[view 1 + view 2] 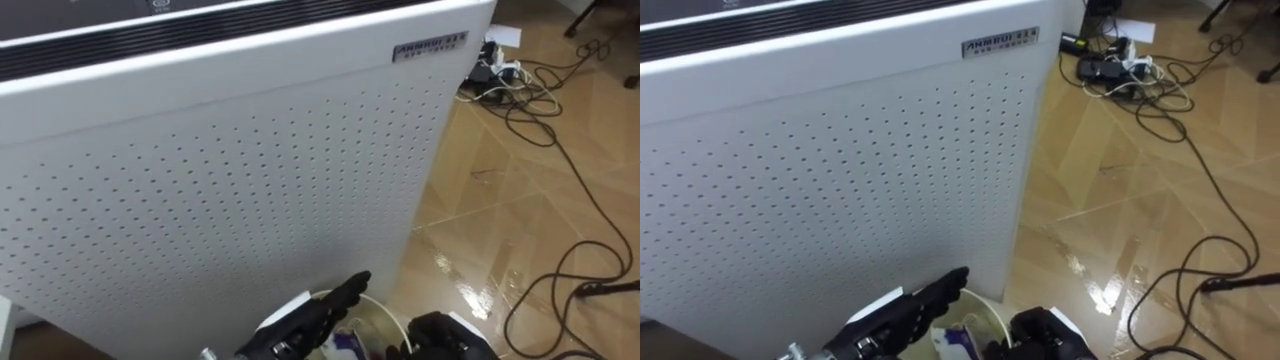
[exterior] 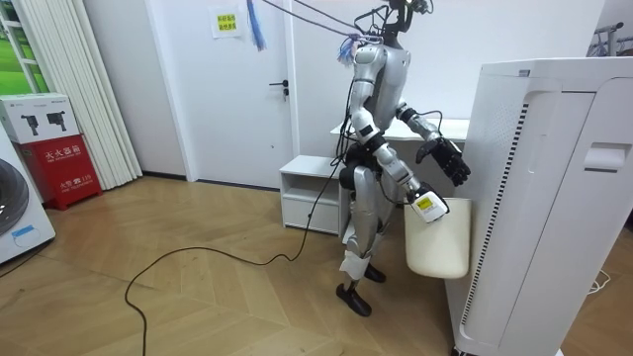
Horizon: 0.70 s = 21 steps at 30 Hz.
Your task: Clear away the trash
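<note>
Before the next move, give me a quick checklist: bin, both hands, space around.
1. Bin off the floor: ok, it hangs beside the white appliance.
2. Right hand grip on the bin rim: ok, fingers closed on it.
3. Left hand free: ok, fingers straight over the bin's mouth.
4. Garbage in the bin: ok, a scrap lies inside.
5. Room ahead: not ok, the appliance stands close in front.
6. Floor to the right: not ok, cables lie across it.

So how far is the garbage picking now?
Done: some scraps lie in the white bin. In hand: the right hand holds the bin off the floor, and the open left hand reaches over its rim. Left: cannot tell; the white appliance hides what lies behind it.
</note>
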Tool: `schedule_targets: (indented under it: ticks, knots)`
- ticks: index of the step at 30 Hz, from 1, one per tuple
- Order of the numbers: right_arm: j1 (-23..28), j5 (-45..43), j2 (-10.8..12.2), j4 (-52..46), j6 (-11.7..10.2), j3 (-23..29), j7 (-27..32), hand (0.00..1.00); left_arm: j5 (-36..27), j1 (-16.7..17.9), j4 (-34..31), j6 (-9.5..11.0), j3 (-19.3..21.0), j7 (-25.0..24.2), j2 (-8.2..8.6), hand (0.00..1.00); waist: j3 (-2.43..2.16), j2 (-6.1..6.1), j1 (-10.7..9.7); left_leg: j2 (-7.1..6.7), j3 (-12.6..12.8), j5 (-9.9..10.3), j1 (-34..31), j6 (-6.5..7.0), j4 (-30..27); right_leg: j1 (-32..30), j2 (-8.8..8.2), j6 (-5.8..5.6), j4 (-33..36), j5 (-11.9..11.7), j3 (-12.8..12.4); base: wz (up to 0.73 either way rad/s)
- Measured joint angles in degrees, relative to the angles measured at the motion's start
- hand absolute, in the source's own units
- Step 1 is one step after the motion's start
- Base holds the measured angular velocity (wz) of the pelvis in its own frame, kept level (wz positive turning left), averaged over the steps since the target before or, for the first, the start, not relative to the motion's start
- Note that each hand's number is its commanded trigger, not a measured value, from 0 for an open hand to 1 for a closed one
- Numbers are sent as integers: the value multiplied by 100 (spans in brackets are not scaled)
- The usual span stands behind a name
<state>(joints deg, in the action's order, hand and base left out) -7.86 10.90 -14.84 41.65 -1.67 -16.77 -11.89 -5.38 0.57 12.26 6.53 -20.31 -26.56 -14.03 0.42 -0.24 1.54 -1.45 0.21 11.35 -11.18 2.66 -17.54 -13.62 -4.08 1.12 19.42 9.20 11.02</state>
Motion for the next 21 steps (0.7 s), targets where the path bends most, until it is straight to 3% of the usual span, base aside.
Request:
schedule_targets:
  ticks: [9, 14, 21]
  knots:
    - [564, 69, -42, 23, -18, 59, 30, 100, -2, 496, 67, 9, 336, 33, 0, 0, 3, -26, 0, 16, 76, -19, 532, -3, 265, 443, 33, -12, -181, 11, -25, -4]
    - [908, 83, -107, 343, -31, 68, 42, 100, -34, 799, 590, -8, 386, 252, -80, 0, 15, -92, 11, 32, 90, -19, 767, -4, 430, 668, 76, -34, -356, 21, -69, 0]
    - [1408, 134, 1, 796, -143, 675, 144, 100, -439, 1013, 1548, 14, 869, 688, 17, 0, 20, -182, -4, 77, 180, -18, 1160, -6, 626, 1060, 158, -36, -590, 16, -142, -6]
